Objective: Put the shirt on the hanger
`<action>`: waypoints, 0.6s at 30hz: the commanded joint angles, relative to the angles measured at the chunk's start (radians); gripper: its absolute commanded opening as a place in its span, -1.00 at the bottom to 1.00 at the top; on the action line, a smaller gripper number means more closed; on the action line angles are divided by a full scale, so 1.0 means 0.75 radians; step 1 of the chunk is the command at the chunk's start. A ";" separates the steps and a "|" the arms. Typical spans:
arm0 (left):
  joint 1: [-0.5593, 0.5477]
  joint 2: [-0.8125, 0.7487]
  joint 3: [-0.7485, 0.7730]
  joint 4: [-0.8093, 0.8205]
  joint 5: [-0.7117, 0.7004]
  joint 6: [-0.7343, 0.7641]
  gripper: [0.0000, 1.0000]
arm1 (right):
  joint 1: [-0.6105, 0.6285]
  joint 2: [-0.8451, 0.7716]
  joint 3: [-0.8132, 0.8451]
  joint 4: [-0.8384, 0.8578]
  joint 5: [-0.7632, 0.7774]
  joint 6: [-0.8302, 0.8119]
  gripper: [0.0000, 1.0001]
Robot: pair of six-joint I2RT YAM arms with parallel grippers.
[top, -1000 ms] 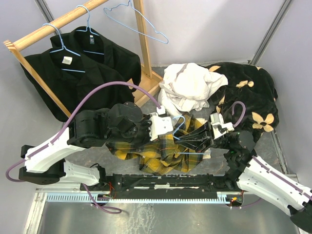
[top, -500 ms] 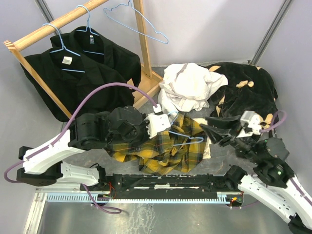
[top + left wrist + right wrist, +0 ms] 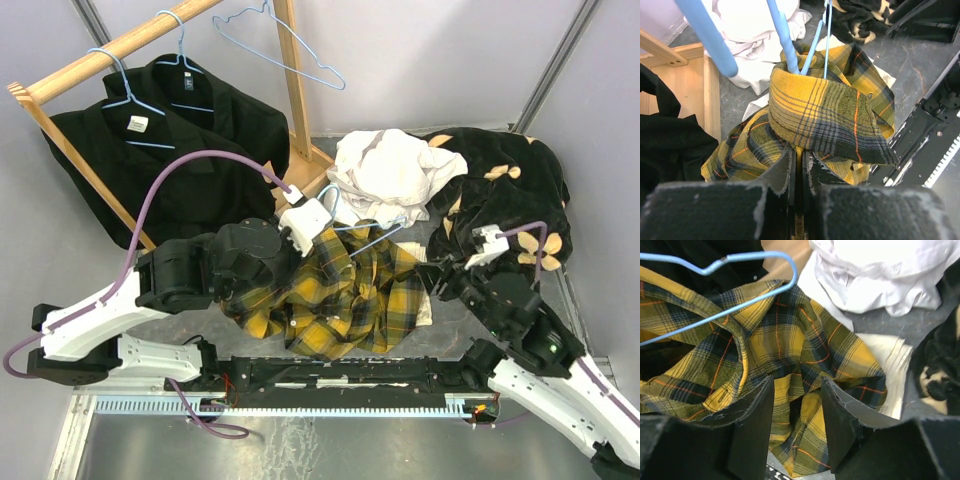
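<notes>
Left wrist cam: the left gripper (image 3: 799, 165) has its fingers squeezed tight on a fold of the plaid shirt (image 3: 825, 115), right under the collar. The hanger (image 3: 812, 47) wire runs down into that collar fold, so one end looks tucked in. The right gripper (image 3: 795, 407) hangs over the cloth with fingers spread, holding nothing. From the top, the shirt sits bunched up just on the near side of the white shirt pile (image 3: 385, 175), touching its edge. I'd call this mid-threading. Next move, I think: the right arm grabs the loose shoulder and pulls it over the wire's free end, without dragging the white pile along.
</notes>
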State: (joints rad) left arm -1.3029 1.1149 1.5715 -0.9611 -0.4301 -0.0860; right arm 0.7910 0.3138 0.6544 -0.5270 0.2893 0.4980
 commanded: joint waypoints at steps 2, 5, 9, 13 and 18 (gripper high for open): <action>-0.003 0.011 -0.020 0.182 -0.154 -0.095 -0.95 | 0.005 0.220 0.031 0.132 -0.019 0.273 0.02; -0.003 0.002 -0.034 0.210 -0.187 -0.102 -0.95 | 0.005 0.272 -0.003 0.291 -0.019 0.381 0.06; -0.004 -0.014 -0.035 0.236 -0.256 -0.108 -0.95 | 0.019 0.362 -0.056 0.445 -0.048 0.514 0.09; -0.003 -0.028 -0.043 0.248 -0.238 -0.106 -0.95 | 0.068 0.469 -0.116 0.615 -0.056 0.611 0.10; -0.003 -0.028 -0.048 0.243 -0.213 -0.110 -0.95 | 0.135 0.568 -0.125 0.699 -0.014 0.641 0.10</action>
State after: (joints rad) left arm -1.3029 1.1225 1.5311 -0.8581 -0.5743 -0.1299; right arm 0.8639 0.7113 0.5606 -0.1394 0.2607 0.9222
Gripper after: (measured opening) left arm 0.065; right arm 0.550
